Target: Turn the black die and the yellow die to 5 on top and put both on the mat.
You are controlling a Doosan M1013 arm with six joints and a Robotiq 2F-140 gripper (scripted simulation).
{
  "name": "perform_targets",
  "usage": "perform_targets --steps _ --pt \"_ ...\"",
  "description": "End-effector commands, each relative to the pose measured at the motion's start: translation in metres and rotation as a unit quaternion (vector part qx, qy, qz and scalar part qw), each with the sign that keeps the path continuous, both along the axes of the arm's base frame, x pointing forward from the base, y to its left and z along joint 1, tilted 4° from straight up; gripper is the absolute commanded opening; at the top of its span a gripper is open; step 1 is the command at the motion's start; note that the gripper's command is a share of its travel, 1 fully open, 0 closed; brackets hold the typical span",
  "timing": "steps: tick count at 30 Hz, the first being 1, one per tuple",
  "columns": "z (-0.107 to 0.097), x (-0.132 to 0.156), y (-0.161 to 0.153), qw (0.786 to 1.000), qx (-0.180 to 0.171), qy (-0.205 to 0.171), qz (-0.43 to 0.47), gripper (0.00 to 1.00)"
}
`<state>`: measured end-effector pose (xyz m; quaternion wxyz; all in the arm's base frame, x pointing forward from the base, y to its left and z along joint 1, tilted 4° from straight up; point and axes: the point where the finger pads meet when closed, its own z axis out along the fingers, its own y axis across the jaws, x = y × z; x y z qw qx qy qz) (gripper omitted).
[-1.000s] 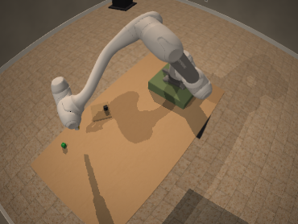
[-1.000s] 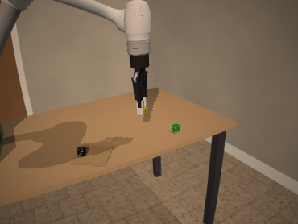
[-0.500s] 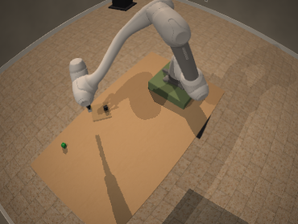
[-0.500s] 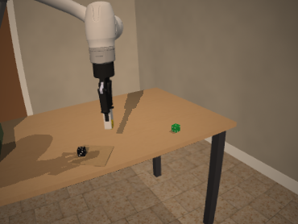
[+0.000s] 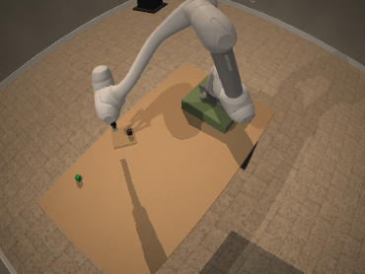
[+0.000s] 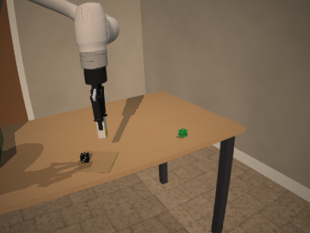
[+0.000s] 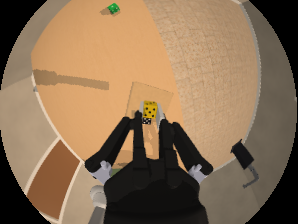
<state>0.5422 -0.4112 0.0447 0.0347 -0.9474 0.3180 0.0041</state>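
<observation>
Above the table (image 5: 163, 197) (image 6: 142, 126) (image 7: 95, 55), the gripper (image 5: 113, 126) (image 6: 100, 126) (image 7: 149, 107) has its fingers clamped on the yellow die (image 6: 106, 132) (image 7: 150, 110), still to be set down, with the black die (image 5: 129, 132) (image 6: 85, 157) (image 7: 146, 121) at the mat's (image 5: 123, 143) (image 6: 102, 163) (image 7: 141, 91) edge!

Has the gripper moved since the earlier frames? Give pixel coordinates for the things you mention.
Yes. In the exterior view, the gripper (image 6: 100, 126) (image 7: 149, 107) has shifted left, away from the green die (image 6: 183, 133) (image 7: 114, 8), which sits in the same spot on the table.
</observation>
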Motion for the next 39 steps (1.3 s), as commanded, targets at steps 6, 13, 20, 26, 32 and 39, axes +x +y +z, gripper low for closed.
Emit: perform_targets --steps 6,13,20,26,32,39 --pt "-0.005 -0.001 -0.001 1.000 0.000 -0.004 -0.003 0.24" --pt "-0.021 -0.001 0.000 1.000 0.000 -0.004 -0.003 0.24" --pt "-0.054 -0.001 0.002 1.000 0.000 -0.004 -0.003 0.24" --pt "-0.072 0.000 0.003 1.000 0.000 -0.004 -0.003 0.24" --pt "-0.090 0.000 0.004 1.000 0.000 -0.004 -0.003 0.24" --pt "-0.095 0.000 0.004 1.000 0.000 -0.004 -0.003 0.24"
